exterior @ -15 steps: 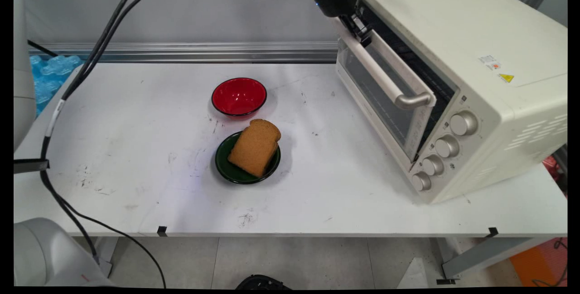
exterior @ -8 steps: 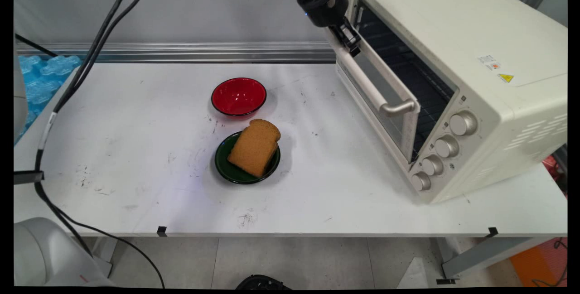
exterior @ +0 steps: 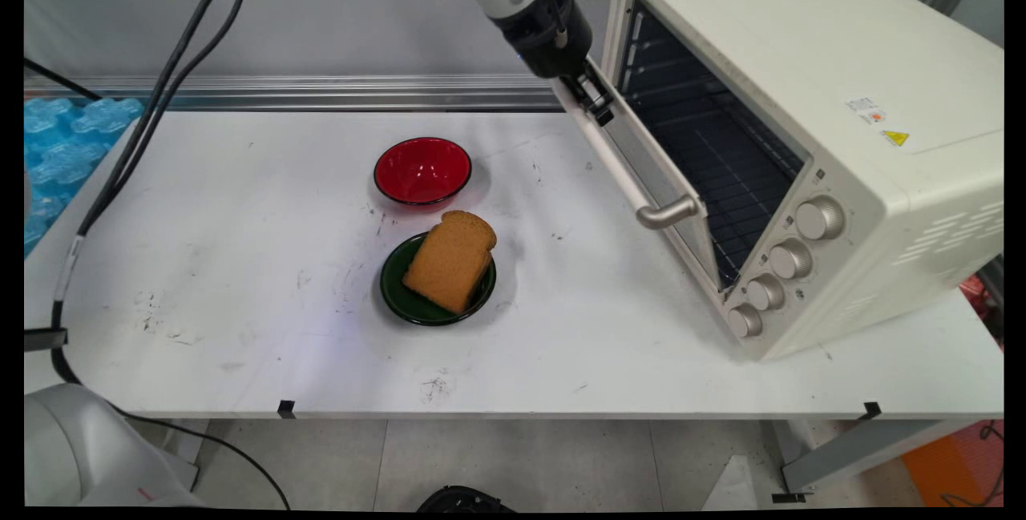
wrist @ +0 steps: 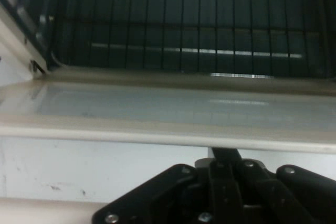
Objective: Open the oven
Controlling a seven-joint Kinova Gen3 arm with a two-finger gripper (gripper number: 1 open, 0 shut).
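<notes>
Since a second before, your door (exterior: 641, 159) swung further open; your gripper (exterior: 595, 102) pushed on the door's top edge, closed.

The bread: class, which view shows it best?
The main view: the bread lies in full sight on the green plate. The hand view shows none of it, only the oven door and rack.

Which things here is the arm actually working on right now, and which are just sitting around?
In use:
gripper, at the oven door's top edge
toaster oven, door partly open

Sitting untouched:
red bowl
bread slice on green plate
</notes>
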